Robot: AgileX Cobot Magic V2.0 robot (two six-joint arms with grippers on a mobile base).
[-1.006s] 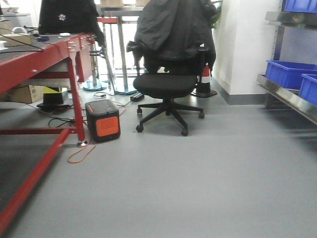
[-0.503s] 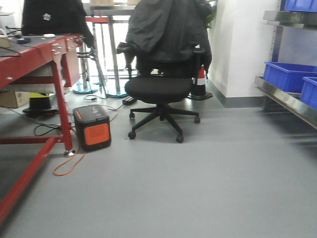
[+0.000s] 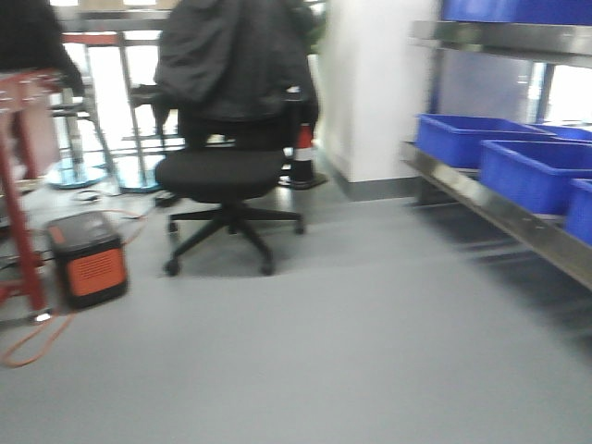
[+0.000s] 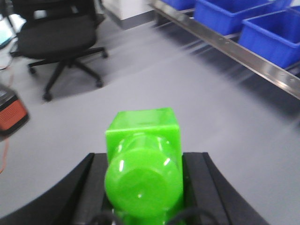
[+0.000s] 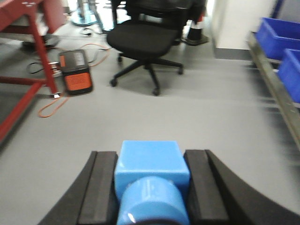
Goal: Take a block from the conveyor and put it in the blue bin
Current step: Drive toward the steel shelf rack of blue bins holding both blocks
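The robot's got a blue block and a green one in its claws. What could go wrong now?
A jolt could shake the blue block out of the right gripper, or the green block out of the left gripper. An arm might bump the metal shelf edge in front of the blue bins. The office chair and orange cable on the floor could get in the base's way.

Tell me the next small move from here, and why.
Probably turn the base slightly right and roll toward the blue bins on the steel shelf. The right gripper is shut on the blue block, the left gripper on a green block, so picking looks done, yet the bins sit off to the right across bare floor, beyond either arm.
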